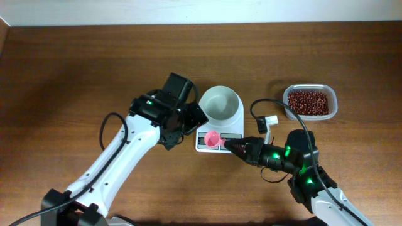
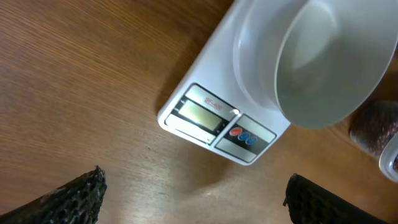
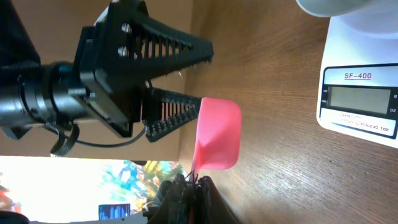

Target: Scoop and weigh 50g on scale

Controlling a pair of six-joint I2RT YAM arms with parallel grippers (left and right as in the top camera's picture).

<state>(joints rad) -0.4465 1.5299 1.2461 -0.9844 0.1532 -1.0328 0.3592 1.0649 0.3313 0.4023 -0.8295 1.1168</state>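
The white scale (image 1: 218, 139) sits mid-table with an empty round white bowl (image 1: 220, 104) on top. In the left wrist view its grey display and its red and blue buttons (image 2: 217, 121) face me, with the bowl (image 2: 317, 56) behind. My left gripper (image 1: 196, 122) hovers open just left of the scale, its fingers (image 2: 74, 199) wide apart over bare wood. My right gripper (image 1: 231, 145) is shut on the handle of a pink scoop (image 1: 212, 138), whose head lies over the scale's front. The scoop (image 3: 217, 140) looks empty in the right wrist view, and the right gripper (image 3: 194, 183) pinches its thin handle.
A clear plastic container of red beans (image 1: 309, 102) stands at the right, behind the right arm. A small white tag (image 1: 269, 120) hangs on the right arm's cable. The left gripper's open fingers (image 3: 168, 81) show close beside the scoop in the right wrist view.
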